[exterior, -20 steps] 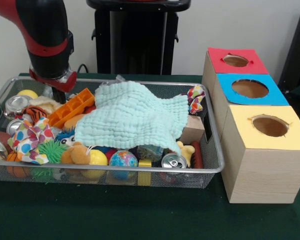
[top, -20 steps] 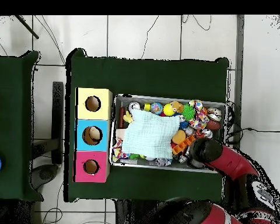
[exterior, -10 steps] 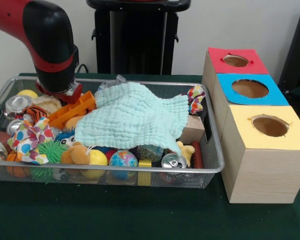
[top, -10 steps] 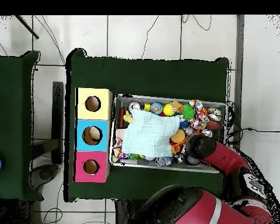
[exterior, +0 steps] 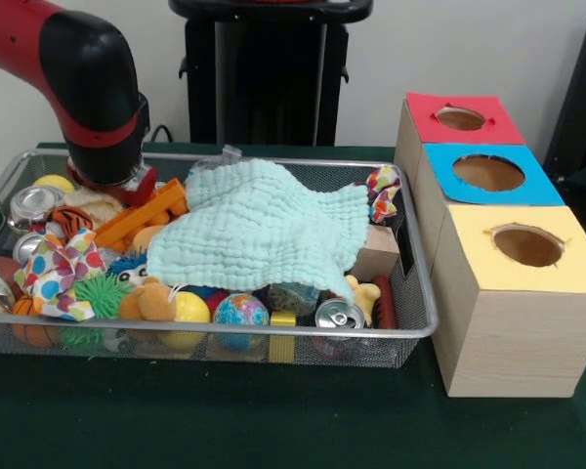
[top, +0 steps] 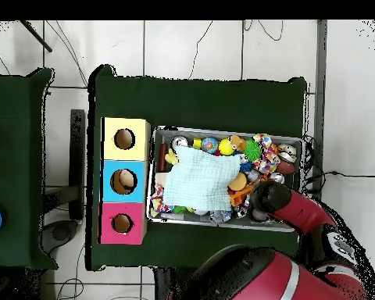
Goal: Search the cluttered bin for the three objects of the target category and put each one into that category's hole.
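Since a second ago the arm has shifted slightly, and its gripper (exterior: 127,186) now sits low at the far left of the wire bin (exterior: 425,293), against the orange block (exterior: 142,215); whether it grips anything cannot be told. Beside it, the mint cloth (exterior: 259,230) perhaps hides more toys. Three holed boxes (exterior: 513,283) stand right.

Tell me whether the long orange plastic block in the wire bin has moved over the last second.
Yes. The long orange plastic block has swung flatter and shifted toward the pale green cloth, under the claw.
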Available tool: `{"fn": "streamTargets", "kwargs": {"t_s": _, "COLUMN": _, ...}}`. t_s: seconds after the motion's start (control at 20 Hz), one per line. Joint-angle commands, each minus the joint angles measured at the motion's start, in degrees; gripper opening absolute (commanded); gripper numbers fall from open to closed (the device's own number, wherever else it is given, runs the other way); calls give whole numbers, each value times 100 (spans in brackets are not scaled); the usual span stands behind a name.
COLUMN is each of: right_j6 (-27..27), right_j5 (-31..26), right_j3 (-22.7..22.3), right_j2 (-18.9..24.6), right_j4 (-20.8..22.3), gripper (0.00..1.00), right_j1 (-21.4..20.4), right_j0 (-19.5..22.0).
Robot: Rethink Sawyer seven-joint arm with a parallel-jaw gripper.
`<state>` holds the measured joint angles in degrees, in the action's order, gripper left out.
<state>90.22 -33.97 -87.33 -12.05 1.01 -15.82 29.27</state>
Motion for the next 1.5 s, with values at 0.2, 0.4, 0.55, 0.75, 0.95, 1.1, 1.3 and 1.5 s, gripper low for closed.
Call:
{"fn": "streamTargets", "kwargs": {"t_s": 0.2, "right_j6": 692, "right_j5": 435, "right_j3": -784, "right_j2": 518, "right_j4": 21, "gripper": 100, "right_j1": -107, "right_j0": 235}}
{"fn": "streamTargets", "kwargs": {"t_s": 0.4, "right_j6": 677, "right_j5": 1365, "right_j3": -1298, "right_j2": 699, "right_j4": 189, "gripper": 100, "right_j1": -768, "right_j0": 337}}
{"fn": "streamTargets", "kwargs": {"t_s": 0.55, "right_j6": 534, "right_j5": 1644, "right_j3": -1844, "right_j2": 800, "right_j4": 320, "gripper": 100, "right_j1": -1702, "right_j0": 366}}
{"fn": "streamTargets", "kwargs": {"t_s": 0.75, "right_j6": 456, "right_j5": 1158, "right_j3": -2080, "right_j2": 671, "right_j4": 262, "gripper": 100, "right_j1": -2230, "right_j0": 229}}
{"fn": "streamTargets", "kwargs": {"t_s": 0.95, "right_j6": 305, "right_j5": 1390, "right_j3": -2188, "right_j2": 953, "right_j4": 280, "gripper": 100, "right_j1": -2191, "right_j0": 493}}
{"fn": "streamTargets", "kwargs": {"t_s": 1.1, "right_j6": 236, "right_j5": 1619, "right_j3": -2312, "right_j2": 1202, "right_j4": 307, "gripper": 0, "right_j1": -2196, "right_j0": 728}}
{"fn": "streamTargets", "kwargs": {"t_s": 1.3, "right_j6": 236, "right_j5": 1739, "right_j3": -2374, "right_j2": 1260, "right_j4": 414, "gripper": 0, "right_j1": -2181, "right_j0": 829}}
{"fn": "streamTargets", "kwargs": {"t_s": 1.5, "right_j6": 266, "right_j5": 1631, "right_j3": -2392, "right_j2": 1231, "right_j4": 494, "gripper": 0, "right_j1": -2131, "right_j0": 854}}
